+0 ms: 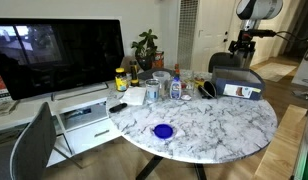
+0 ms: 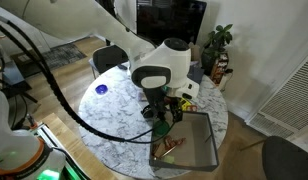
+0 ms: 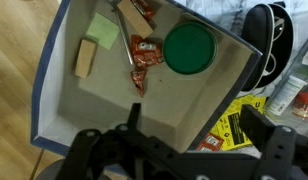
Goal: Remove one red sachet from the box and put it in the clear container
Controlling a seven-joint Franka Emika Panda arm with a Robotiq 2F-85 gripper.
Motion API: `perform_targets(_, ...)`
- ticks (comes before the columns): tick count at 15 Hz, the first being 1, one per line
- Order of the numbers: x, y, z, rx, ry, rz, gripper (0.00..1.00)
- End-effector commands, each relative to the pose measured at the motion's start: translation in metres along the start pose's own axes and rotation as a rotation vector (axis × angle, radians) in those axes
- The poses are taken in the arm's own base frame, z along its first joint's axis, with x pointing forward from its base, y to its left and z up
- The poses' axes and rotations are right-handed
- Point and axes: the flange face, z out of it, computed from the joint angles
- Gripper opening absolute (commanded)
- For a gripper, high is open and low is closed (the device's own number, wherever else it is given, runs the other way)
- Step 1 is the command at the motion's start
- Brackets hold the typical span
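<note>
The box (image 3: 54, 90) is wide and low, with dark grey-blue walls and a pale floor. It shows in both exterior views (image 1: 237, 85) (image 2: 194, 150). Inside lie red sachets (image 3: 144, 55), a green round lid (image 3: 187, 50), a green sticky note and two tan blocks (image 3: 86, 58). My gripper (image 3: 194, 125) is open and empty, hovering above the box's side nearest the yellow packets. It is well above the box in an exterior view (image 1: 241, 45) and over the box's far end in an exterior view (image 2: 165, 122). I cannot pick out the clear container with certainty.
The round marble table (image 1: 204, 125) carries a cluster of bottles and jars (image 1: 164, 85) and a blue lid (image 1: 163, 130). Yellow and red packets (image 3: 234, 125) and a black glasses case lie beside the box. A TV (image 1: 59, 55) and chairs stand around.
</note>
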Motion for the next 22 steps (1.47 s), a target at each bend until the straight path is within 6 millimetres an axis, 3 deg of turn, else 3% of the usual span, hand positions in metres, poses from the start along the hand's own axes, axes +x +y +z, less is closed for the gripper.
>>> perform_targets(1,0.001,0.000,-0.002,-0.001,0.003,0.000,1.00)
perform_targets(2,0.002,0.000,-0.002,-0.001,0.004,0.000,1.00)
perform_targets(11,0.047,0.013,0.087,-0.047,-0.053,-0.023,1.00)
perform_targets(15,0.071,0.030,0.120,-0.053,-0.086,-0.016,1.00)
perform_targets(21,0.090,0.043,0.165,-0.028,-0.125,-0.026,1.00)
perform_targets(22,0.092,0.043,0.172,-0.019,-0.137,-0.028,0.96)
